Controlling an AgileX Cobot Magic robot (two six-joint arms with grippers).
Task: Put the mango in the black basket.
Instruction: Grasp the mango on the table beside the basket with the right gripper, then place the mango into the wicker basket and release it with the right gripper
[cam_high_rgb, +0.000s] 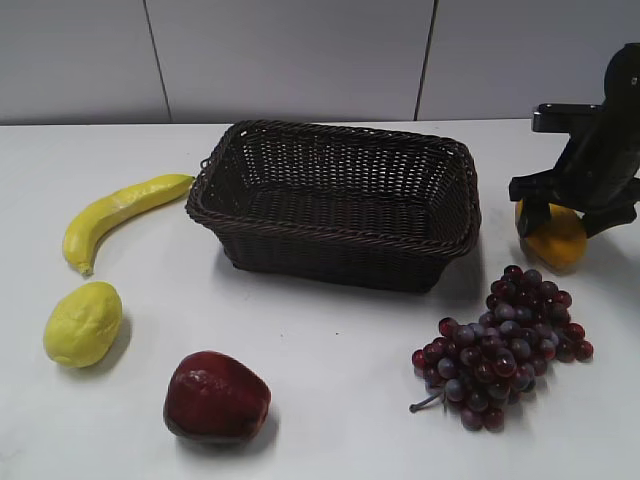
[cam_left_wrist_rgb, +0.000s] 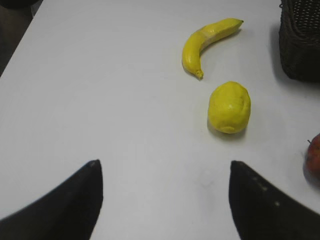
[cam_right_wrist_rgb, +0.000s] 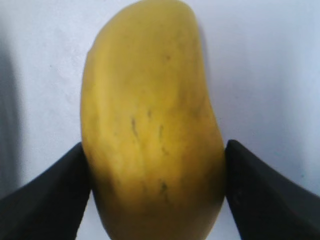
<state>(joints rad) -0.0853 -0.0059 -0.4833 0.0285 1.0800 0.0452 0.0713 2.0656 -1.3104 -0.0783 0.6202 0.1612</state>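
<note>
I'm seeing the right gripper (cam_high_rgb: 566, 222) sitting at the right edge of the exterior frame, clamped on the mango (cam_high_rgb: 553, 240). In the right wrist view the mango (cam_right_wrist_rgb: 152, 125) is filling the centre of the frame, with both black fingers (cam_right_wrist_rgb: 47, 200) pressing against its lower sides. It looks to be sitting on or just above the white table (cam_high_rgb: 330, 400); I can't tell whether it's touching.

The black basket (cam_high_rgb: 335, 205) is sitting centre frame, just left of the mango, and nothing is showing inside it from this angle.

The left gripper (cam_left_wrist_rgb: 165, 200) is hanging over bare table with its fingers wide apart, nothing between them. It's not showing in the exterior view. In the left wrist view I'm getting the banana (cam_left_wrist_rgb: 205, 45) at upper centre, the lemon (cam_left_wrist_rgb: 229, 107) just below it, a corner of the basket (cam_left_wrist_rgb: 300, 40) at upper right and a sliver of the red apple (cam_left_wrist_rgb: 313, 160) at the right edge.

In the exterior view, the banana (cam_high_rgb: 115, 215) is lying at left, the lemon (cam_high_rgb: 83, 322) below it, the apple (cam_high_rgb: 215, 397) at lower centre-left, and the bunch of dark grapes (cam_high_rgb: 500, 350) at lower right, below the mango.
</note>
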